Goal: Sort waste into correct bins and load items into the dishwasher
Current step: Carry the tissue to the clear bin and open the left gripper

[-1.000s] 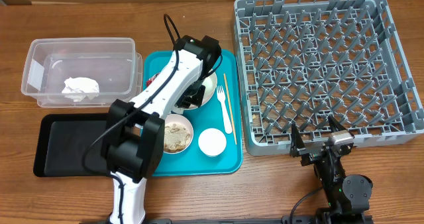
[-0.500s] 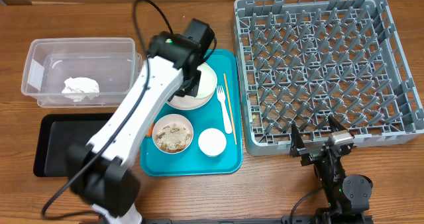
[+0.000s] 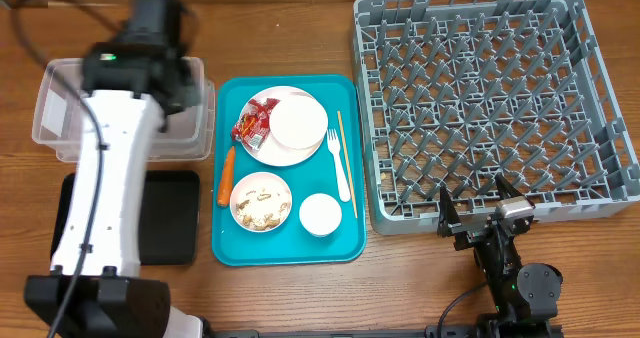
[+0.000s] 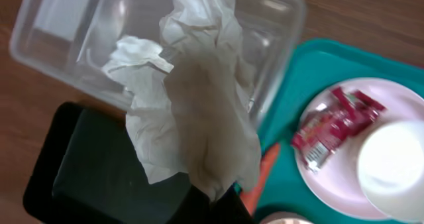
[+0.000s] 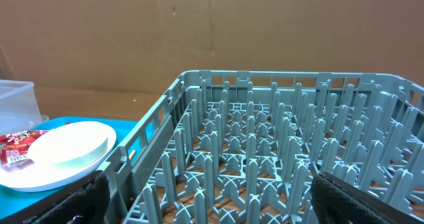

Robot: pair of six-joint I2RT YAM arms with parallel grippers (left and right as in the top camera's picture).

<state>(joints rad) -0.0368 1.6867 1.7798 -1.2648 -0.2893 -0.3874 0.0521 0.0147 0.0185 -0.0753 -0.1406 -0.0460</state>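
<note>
The jaws of the left gripper (image 4: 211, 207) are clenched on a crumpled white napkin (image 4: 199, 111), pinched at one bunched end. The rest hangs loose over the near wall of the clear tub (image 4: 291, 15), with the black tray (image 4: 86, 164) just beside it. The paper is judged very light, soft and easily torn. A brownish patch is seen across it, so clinging to the pads on release is to be expected, and the densest bunch is the best place to hold it. The jaws of the right gripper (image 3: 478, 206) are spread wide on nothing, at the dish rack's (image 3: 480, 98) front edge.

A red wrapper (image 3: 255, 121) and a carrot (image 3: 226, 175) are left on the teal tray (image 3: 345, 240). The left fingertips are cut off by the wrist view's lower edge, and from overhead the left arm (image 3: 100, 178) covers much of the tub. Whether the white folds further back are a second napkin cannot be told
</note>
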